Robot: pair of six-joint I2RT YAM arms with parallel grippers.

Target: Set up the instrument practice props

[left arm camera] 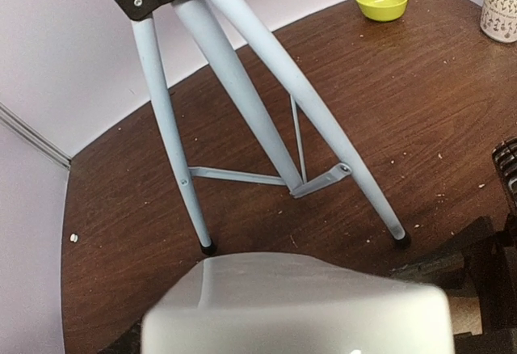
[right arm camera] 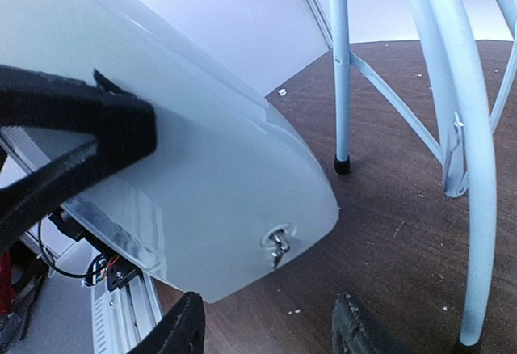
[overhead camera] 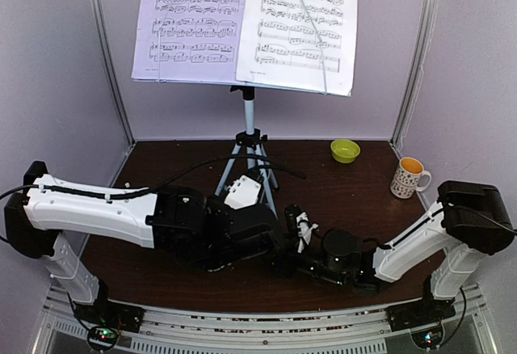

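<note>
The pale-grey pyramid metronome is hanging just above the table, right beside the front legs of the music stand, whose two sheet-music pages are already lying open on the desk above. The left end effector is apparently clamping it: in the right wrist view a black pad is pressing into its flank. The right end effector is waiting just below it with its fingers apart, gripping nothing.

The shell is looking stiff, smooth and glossy, so it is probably light but slippery. Its faces are tapering, so pads are likely sliding upward unless they are gripping low, on opposite side faces near the base. A small metal winding key is showing on one face. The front cover is likely pulling free easily, so that face is best left ungripped until the body is standing.
</note>
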